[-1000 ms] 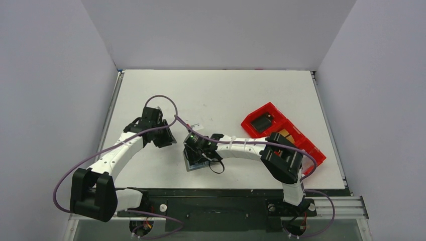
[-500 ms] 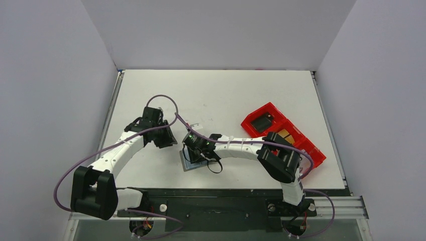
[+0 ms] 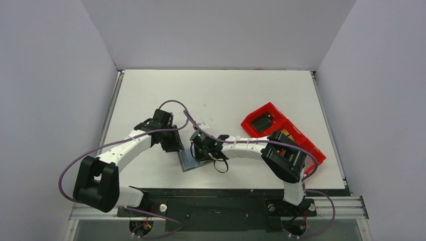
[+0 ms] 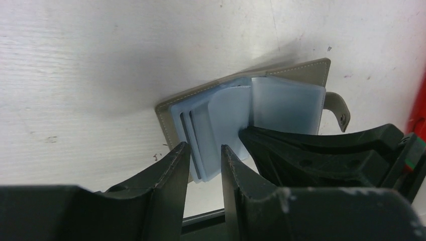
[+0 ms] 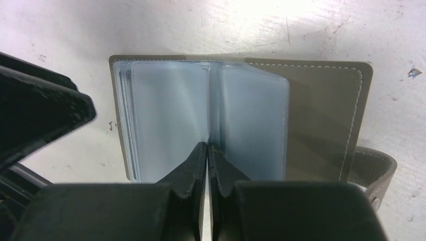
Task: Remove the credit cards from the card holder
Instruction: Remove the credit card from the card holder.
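The card holder (image 3: pixel 190 162) lies open near the table's front edge, taupe-grey cover (image 5: pixel 321 115) down and pale blue sleeves (image 4: pixel 281 103) up, its tab (image 5: pixel 374 168) at one side. No credit cards show in the sleeves. A tan card (image 3: pixel 286 134) shows in the red tray, partly hidden by the right arm. My right gripper (image 5: pixel 207 144) is shut, its tips at the fold between the sleeves (image 3: pixel 202 150). My left gripper (image 4: pixel 203 145) is open, its tips astride the corner of the sleeve stack at the holder's left edge (image 3: pixel 176 145).
A long red tray (image 3: pixel 251 120) lies at the right with a black block (image 3: pixel 262 122) in its far compartment. The right arm's elbow hangs over the tray's middle. Both grippers crowd the card holder. White walls close in the table.
My right gripper has closed from partly open to shut over the holder's fold. The left arm has swung right, bringing its gripper up to the holder's left edge.
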Robot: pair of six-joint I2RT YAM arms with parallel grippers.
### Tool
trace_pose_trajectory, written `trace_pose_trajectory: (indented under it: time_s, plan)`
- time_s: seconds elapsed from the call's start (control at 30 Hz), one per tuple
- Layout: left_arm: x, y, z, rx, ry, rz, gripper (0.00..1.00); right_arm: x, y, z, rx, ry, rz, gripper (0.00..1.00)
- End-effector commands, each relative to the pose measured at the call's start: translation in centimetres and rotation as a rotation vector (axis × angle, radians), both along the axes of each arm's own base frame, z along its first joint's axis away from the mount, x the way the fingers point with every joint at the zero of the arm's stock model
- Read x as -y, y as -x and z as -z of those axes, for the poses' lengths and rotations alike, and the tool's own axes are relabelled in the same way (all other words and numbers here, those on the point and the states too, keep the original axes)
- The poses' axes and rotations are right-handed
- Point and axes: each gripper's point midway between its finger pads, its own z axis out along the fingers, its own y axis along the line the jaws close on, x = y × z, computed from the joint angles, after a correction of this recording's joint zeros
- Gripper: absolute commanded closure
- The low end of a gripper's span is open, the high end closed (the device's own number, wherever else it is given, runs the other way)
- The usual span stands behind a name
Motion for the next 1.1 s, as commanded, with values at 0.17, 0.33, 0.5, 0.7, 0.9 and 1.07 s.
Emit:
trace_pose_trajectory:
  time_s: [0.17,0.33,0.5,0.7,0.9,1.07]
  plan:
    - [3.7,0.4,0.5,0.002,0.059,0.098,0.73,2.5,1.3,3.0,-0.095,0.003,0.027,1.00]
    - [4.3,0.8,1.4,-0.018,0.063,0.104,0.73,2.7,1.5,3.4,-0.114,-0.015,0.030,1.00]
    - [4.4,1.1,2.2,-0.042,0.062,0.102,0.73,2.8,1.4,3.4,-0.116,-0.019,0.035,1.00]
    - [4.5,1.0,2.6,-0.046,0.059,0.097,0.78,2.7,1.2,2.9,-0.112,-0.036,0.037,1.00]
    - [4.9,0.6,2.3,-0.034,0.065,0.107,1.00,2.2,0.8,0.3,-0.082,-0.081,0.029,0.92]
    - [5.3,0.1,1.0,-0.008,0.074,0.120,1.00,1.6,0.2,-3.7,-0.024,-0.137,0.022,0.74]
